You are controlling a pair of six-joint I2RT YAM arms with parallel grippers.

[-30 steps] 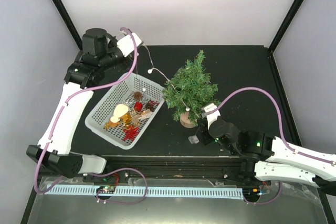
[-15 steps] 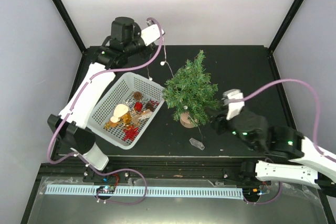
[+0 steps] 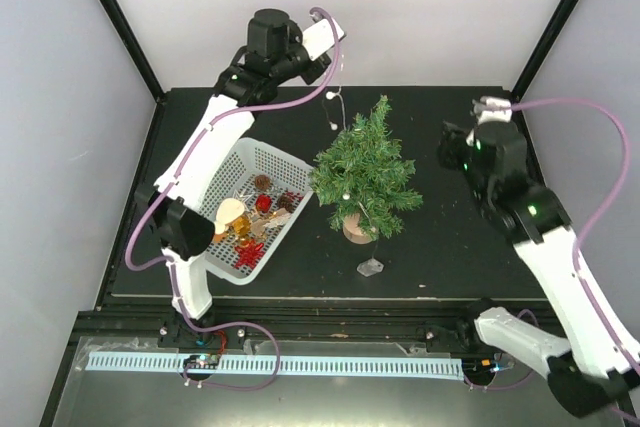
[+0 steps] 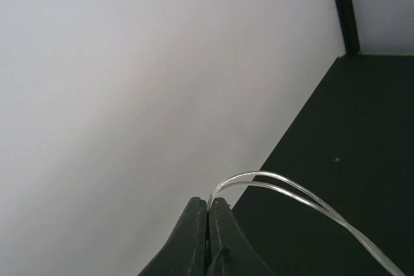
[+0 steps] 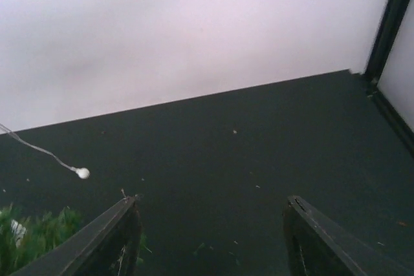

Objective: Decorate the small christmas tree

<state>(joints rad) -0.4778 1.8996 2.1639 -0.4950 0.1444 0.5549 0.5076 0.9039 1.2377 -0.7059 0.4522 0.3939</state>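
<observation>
Lab booth: white walls (image 3: 400, 7), black table (image 3: 440, 247).

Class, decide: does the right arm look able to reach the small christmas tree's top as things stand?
Probably yes: the right hand is open beside the small christmas tree, nothing between them; only the light string in the left hand hangs near its top.

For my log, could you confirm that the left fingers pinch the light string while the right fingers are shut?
Not quite: the right wrist view shows the right fingers open; the left fingers do pinch the light string.
</observation>
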